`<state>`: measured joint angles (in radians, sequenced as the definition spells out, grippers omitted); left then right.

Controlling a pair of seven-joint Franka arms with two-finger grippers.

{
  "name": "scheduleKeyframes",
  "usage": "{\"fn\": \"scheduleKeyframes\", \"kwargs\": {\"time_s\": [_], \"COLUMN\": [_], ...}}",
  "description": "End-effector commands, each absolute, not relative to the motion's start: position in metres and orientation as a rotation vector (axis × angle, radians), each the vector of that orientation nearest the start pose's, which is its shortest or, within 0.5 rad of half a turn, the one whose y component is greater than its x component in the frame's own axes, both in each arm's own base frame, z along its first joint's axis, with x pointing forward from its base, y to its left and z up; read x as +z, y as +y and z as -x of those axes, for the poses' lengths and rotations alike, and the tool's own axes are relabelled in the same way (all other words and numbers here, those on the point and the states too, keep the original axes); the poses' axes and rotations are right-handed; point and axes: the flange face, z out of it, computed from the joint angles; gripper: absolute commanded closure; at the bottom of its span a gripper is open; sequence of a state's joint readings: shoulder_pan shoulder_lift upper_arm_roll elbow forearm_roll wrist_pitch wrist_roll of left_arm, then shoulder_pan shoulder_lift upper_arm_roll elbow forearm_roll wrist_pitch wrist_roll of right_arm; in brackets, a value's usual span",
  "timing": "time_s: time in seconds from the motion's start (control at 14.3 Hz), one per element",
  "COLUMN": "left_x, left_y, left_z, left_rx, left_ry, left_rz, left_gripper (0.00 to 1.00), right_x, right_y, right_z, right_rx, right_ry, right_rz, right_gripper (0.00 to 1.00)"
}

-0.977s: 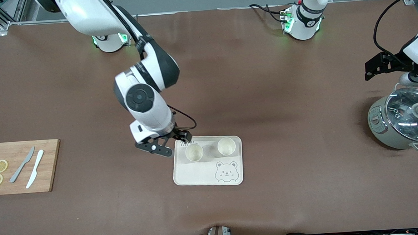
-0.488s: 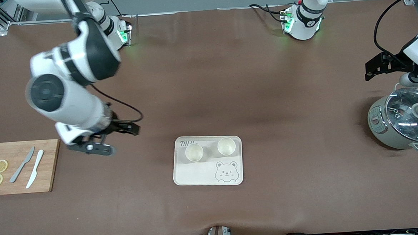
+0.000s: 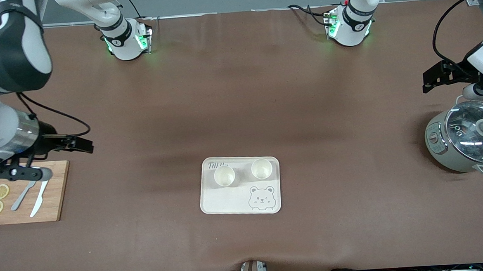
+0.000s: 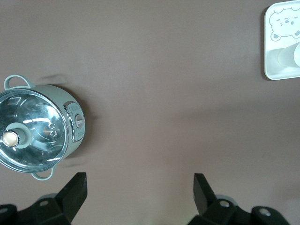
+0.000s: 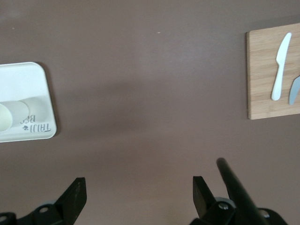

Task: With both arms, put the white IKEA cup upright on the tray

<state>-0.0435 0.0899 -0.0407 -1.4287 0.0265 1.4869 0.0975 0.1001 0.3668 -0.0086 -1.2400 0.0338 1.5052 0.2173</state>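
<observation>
Cups upright on tray | right gripper withdrawn over table

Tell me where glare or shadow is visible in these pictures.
Front view: bright streaks of glare on the glass lid of the cooker, soft dark shadows on the brown table above the tray. Left wrist view: the same lid reflects light. Right wrist view: even light, a faint shadow beside the tray.
</observation>
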Motion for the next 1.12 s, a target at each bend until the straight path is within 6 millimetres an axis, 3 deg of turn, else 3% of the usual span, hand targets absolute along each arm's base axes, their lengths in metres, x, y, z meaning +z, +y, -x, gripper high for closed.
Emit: {"fn": "scheduleKeyframes", "kwargs": {"time_s": [0.0,0.21,0.35,0.42,0.63,1.05], "left_x": [0.636,0.636,0.636,0.636,0.635,0.634], "left_y": [-0.042,-0.042,-0.042,-0.041,-0.042,-0.042], "left_z": [-0.571,-0.571,-0.571,-0.571,-0.572,-0.573], "left_rx": [0.055,0.055,0.055,0.055,0.053,0.055], "left_ry": [0.292,0.292,0.292,0.290,0.290,0.290], "left_rz": [3.089,3.090,3.090,3.090,3.090,3.090], "left_gripper": [0.00,0.00,0.00,0.00,0.00,0.00], "right_x": [0.561,0.564,0.565,0.568,0.577,0.572], "right_y": [0.048,0.023,-0.008,-0.013,-0.013,-0.016], "right_z": [-0.649,-0.650,-0.651,-0.649,-0.643,-0.641], "right_rx": [0.151,0.126,0.123,0.118,0.106,0.099], "right_ry": [0.168,0.077,0.103,0.096,0.091,0.093], "right_rz": [3.132,3.170,3.157,3.156,3.160,3.158], "right_gripper": [0.00,0.00,0.00,0.00,0.00,0.00]}}
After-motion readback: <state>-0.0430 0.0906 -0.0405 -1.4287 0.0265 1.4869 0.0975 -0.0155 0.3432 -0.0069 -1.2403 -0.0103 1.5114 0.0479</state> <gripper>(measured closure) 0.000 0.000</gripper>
